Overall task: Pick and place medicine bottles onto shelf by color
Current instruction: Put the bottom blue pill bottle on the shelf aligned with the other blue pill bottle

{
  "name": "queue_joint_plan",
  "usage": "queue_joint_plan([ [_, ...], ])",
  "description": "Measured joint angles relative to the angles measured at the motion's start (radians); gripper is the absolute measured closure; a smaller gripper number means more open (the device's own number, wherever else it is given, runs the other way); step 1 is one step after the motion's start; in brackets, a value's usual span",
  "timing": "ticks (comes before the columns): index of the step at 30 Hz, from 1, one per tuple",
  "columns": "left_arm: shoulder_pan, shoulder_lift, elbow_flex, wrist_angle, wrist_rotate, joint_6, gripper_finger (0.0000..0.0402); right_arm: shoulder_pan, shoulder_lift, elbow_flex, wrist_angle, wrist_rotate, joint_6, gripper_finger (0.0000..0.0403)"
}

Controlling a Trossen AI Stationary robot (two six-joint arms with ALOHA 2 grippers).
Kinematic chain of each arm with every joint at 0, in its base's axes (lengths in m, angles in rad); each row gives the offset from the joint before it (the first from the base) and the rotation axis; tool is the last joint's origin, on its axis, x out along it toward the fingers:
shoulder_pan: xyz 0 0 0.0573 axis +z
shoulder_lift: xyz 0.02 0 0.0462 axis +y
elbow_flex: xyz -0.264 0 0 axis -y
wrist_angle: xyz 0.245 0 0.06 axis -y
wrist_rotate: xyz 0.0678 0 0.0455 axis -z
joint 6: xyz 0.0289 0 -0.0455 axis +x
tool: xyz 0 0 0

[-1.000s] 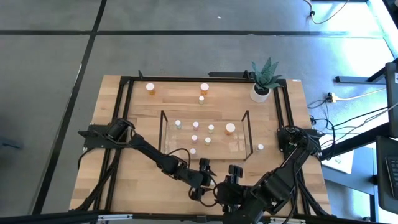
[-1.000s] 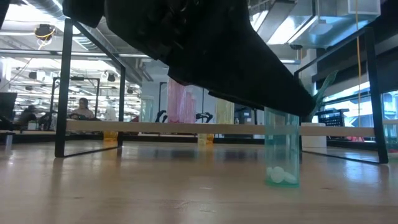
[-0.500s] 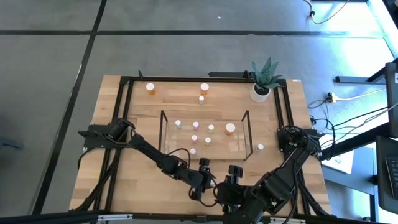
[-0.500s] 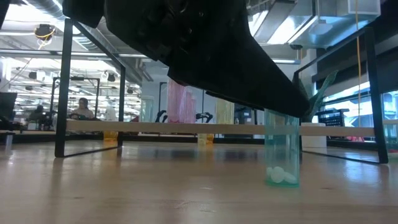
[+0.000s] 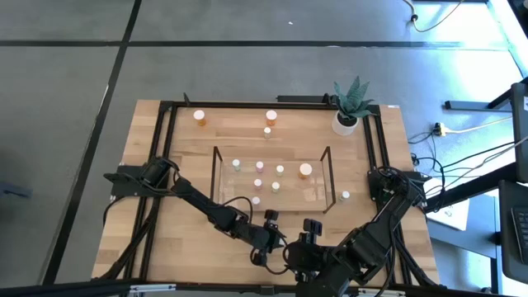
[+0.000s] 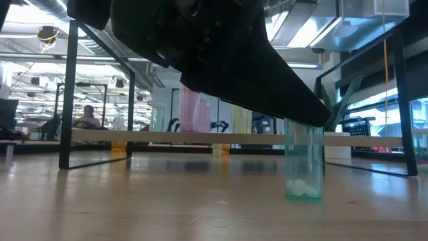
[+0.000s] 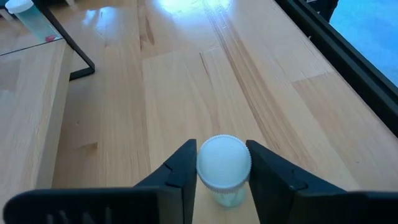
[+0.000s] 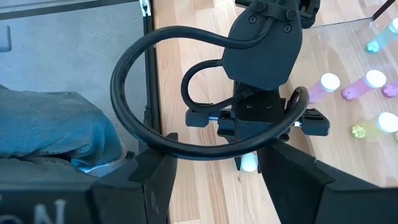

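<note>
Pinching with the left gripper [image 7: 222, 171], whose fingers press the white cap on either side, you hold a small greenish bottle [image 7: 224, 163] standing on the table's near edge before the shelf [image 5: 272, 177] (light, rigid, slick plastic), so grip below the cap.

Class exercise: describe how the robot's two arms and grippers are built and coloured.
Both arms are black, jointed, with bundles of black cable. The left gripper has two dark, wedge-shaped fingers. The right gripper has broad black fingers; from its camera, the left arm shows a boxy, bolted wrist with a thick looped cable.
</note>
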Motion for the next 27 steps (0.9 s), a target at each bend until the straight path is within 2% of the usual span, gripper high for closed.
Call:
queue_joint_plan([
  [17, -0.053, -0.024, 0.0, -0.02, -0.028, -0.048, 0.0299, 0.0, 0.0, 0.0, 0.001, 0.0, 0.0, 0.0184],
  [27, -0.13, -0.126, 0.0, -0.146, -0.139, -0.089, 0.0299, -0.001, 0.0, 0.0, 0.015, -0.005, 0.0, 0.0184],
])
